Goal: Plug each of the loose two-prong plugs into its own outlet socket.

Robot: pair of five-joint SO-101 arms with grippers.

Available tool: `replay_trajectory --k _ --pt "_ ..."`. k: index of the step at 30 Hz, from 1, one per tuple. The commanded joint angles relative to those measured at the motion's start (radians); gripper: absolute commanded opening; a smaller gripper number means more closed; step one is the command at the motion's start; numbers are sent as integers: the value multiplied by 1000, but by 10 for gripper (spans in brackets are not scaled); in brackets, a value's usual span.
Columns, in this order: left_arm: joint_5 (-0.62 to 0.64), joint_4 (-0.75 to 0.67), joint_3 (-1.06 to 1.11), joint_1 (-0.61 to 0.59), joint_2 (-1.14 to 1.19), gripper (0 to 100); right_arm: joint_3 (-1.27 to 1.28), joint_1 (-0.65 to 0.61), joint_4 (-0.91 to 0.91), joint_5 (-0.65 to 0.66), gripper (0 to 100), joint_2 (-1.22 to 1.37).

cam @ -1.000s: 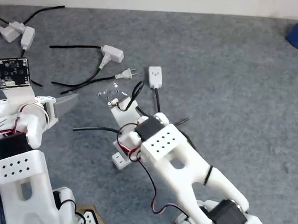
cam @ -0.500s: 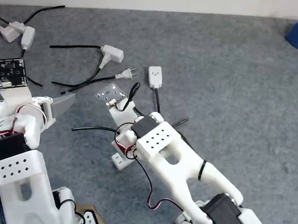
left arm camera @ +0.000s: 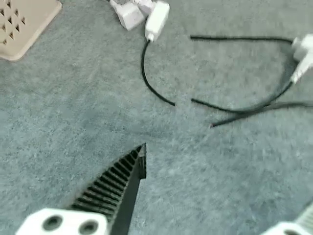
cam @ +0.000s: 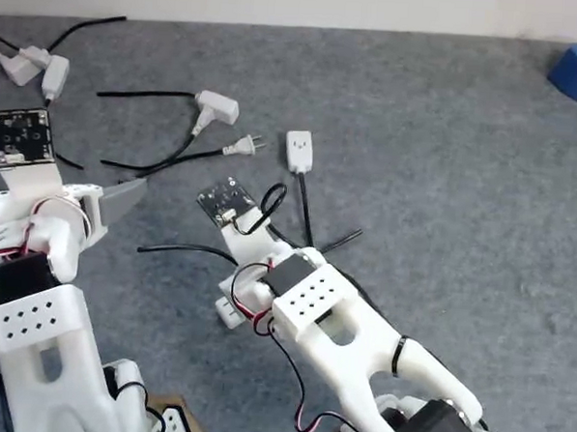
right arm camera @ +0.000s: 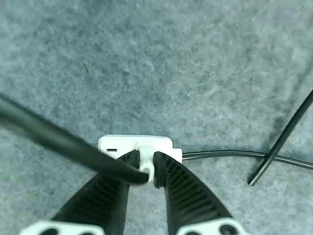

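Two arms work over the gray table. Right gripper (right arm camera: pixel 146 157) is clamped on a white plug (right arm camera: pixel 146 169) with a black cord (right arm camera: pixel 54 137). The plug touches the white outlet socket (right arm camera: pixel 122 145) near the middle of the table's front edge; cannot tell if it is seated. Left gripper (left arm camera: pixel 226 178) hangs with jaws wide apart near the left edge. Another two-prong plug (cam: pixel 240 147) lies loose mid-table just beside a second socket (cam: pixel 299 149). An angled plug (cam: pixel 218 104) lies behind them.

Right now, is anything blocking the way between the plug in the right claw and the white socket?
Nothing visible does. The right gripper holds the plug right against the socket; the plug's own black cable trails off sideways.
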Motion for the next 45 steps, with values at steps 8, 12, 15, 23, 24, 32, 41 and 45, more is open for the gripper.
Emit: replay_trajectory --k 8,12,15,23,24,32,41,45 --pt "-54 107 -62 -12 -7 499 65 2 150 6 6 90" --pt "-81 164 -101 -12 -7 499 65 4 200 46 6 96" --pt "-81 201 -128 -12 -7 499 53 36 222 49 6 171" --pt "-81 213 -130 -12 -7 499 -232 47 363 44 6 424" --pt "-81 213 -130 -12 -7 499 -262 48 372 44 6 432" --pt "-83 207 -104 -12 -7 499 -331 48 407 44 9 380" --pt "-130 175 -28 -8 -5 499 -341 50 538 49 276 -116" --pt "-130 178 -27 -5 -5 499 -346 50 588 51 310 -163"
